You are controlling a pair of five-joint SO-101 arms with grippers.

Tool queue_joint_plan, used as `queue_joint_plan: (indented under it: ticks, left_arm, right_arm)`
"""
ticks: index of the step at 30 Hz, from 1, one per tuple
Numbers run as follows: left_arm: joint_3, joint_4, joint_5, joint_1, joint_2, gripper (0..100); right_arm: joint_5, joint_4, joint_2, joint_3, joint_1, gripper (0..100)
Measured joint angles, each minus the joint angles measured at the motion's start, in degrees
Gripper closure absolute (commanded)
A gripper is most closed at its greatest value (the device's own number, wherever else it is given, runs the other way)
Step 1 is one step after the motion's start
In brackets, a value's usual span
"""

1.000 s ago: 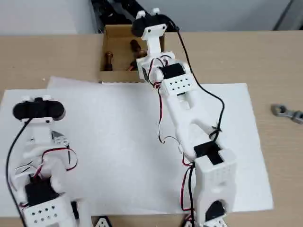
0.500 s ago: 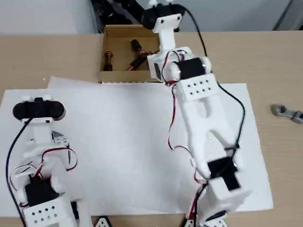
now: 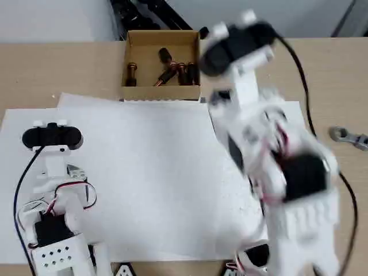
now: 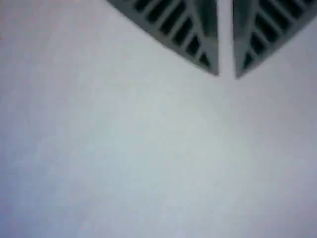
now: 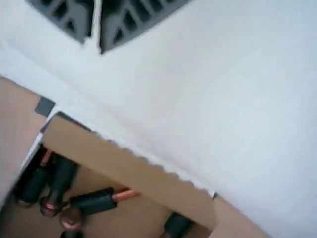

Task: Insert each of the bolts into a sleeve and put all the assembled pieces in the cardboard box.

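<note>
**Withdrawal after apparent deposit**

Left gripper: parked over white sheet, fingers nearly together, empty. Cardboard box: assembled pieces lie inside. Right gripper: closed, empty, pulled back from box; delivery likely complete.

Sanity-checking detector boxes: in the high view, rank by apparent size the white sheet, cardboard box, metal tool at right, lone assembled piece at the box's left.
1. white sheet
2. cardboard box
3. metal tool, cut off by the frame edge
4. lone assembled piece, only slightly smaller than the tool; order unsure
</note>
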Motion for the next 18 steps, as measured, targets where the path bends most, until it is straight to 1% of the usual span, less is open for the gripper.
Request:
queue_joint_plan:
  ticks: [6,13,15,18]
  left_arm:
    - [4.66,-8.79,0.0,0.0,0.0,99]
    - [11.43,-13.54,0.0,0.0,0.0,99]
    - [13.27,-14.59,2.46,0.0,0.0,99]
    - [15.3,-17.41,7.56,0.0,0.0,99]
  right_arm:
    - [2.46,0.18,-24.62,20.4,0.18,99.5]
    - [7.3,0.62,-52.84,40.35,0.0,99.6]
    - [8.26,0.7,-59.78,44.57,1.14,99.5]
    - [10.02,2.73,-61.54,47.38,5.8,99.5]
